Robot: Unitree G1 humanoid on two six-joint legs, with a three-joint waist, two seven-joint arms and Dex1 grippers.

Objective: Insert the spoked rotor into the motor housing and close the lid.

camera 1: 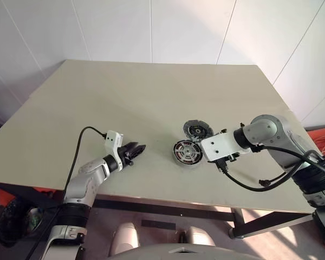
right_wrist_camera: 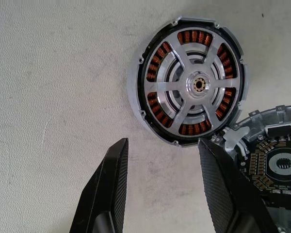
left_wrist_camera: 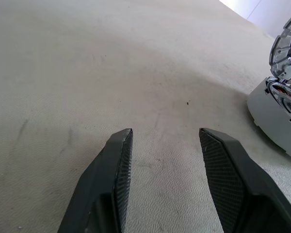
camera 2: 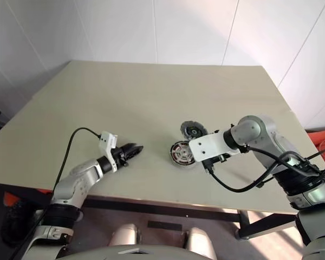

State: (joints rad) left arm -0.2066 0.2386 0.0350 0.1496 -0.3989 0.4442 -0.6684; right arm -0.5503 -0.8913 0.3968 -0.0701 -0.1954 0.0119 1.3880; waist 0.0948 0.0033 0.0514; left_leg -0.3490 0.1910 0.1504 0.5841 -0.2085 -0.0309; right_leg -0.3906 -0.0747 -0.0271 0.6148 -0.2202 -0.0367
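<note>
Motor housing (right_wrist_camera: 186, 87) flat near the desk's (camera 1: 124, 103) front edge, lid (camera 1: 197, 129) touching it, both claws spread, empty.

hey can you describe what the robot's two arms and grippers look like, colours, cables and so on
Both arms are silver-grey with rounded joint housings and dark bands near the elbows. Each wrist carries a white boxy block, and a black cable loops from it back along the arm. The left gripper and the right gripper each have two black wedge-shaped fingers whose inner faces bear a fine cross-hatched texture.
</note>
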